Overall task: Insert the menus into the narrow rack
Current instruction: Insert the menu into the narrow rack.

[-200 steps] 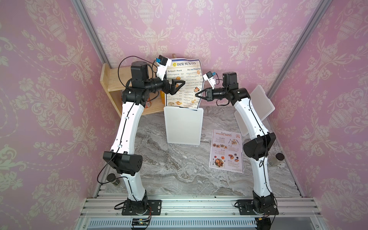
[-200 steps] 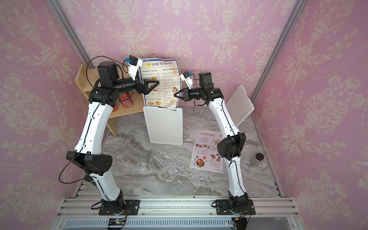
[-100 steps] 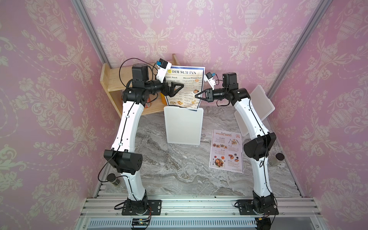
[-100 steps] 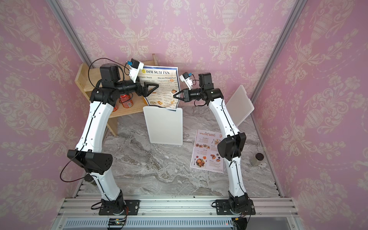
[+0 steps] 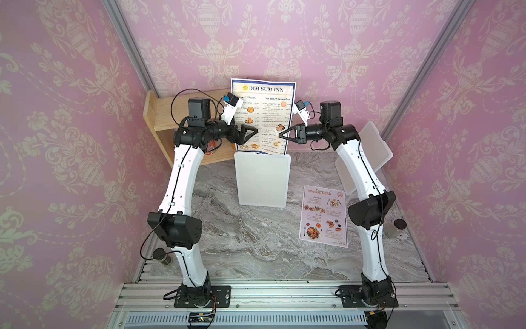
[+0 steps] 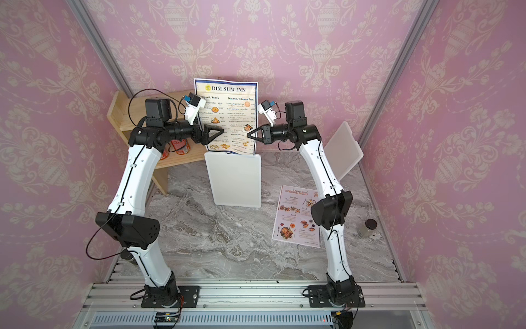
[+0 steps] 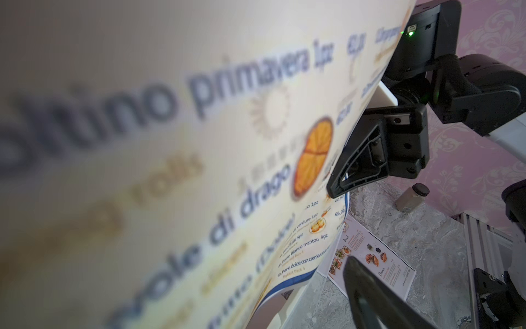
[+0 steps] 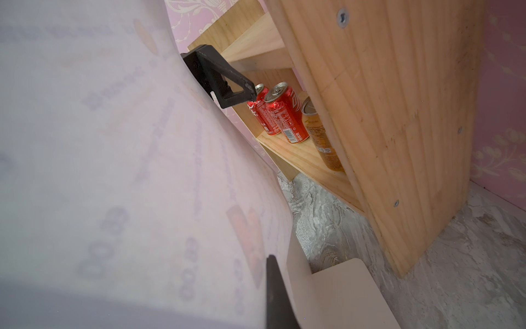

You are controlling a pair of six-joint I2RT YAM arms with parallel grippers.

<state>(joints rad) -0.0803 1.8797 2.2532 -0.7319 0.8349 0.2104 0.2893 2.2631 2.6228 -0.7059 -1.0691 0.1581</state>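
Left wrist view: where is the Dim Sum menu (image 7: 199, 171) against the right gripper (image 7: 331, 191)?

— At its tip. That gripper's jaws are pressed together on the sheet's right edge, about halfway up, pinching it.

And the left gripper (image 5: 255, 130)?

— Spread. In both top views it reaches in at the sheet's left edge, level with the right one. One finger (image 7: 367, 284) shows on the printed side, clear of the paper. The right wrist view shows the other finger (image 8: 205, 64) behind the sheet. So the edge lies between the jaws, unclamped.

Where does the menu stand?

— Directly above the rack (image 5: 262, 182), its bottom edge at the rack's top rim. Whether that edge is inside the slot, I cannot tell.

Which way does it point?

— Upright, long axis vertical, heading on top, printed face turned the same way as the rack's broad front. The lower part bows.

And the Special menu (image 5: 324, 216)?

— Flat on the table (image 5: 256, 245), right of the rack, face up, well apart from both grippers. In the top views its long axis runs about parallel to the rack's side edges, slightly skewed, heading at the end nearer the rack's top rim.
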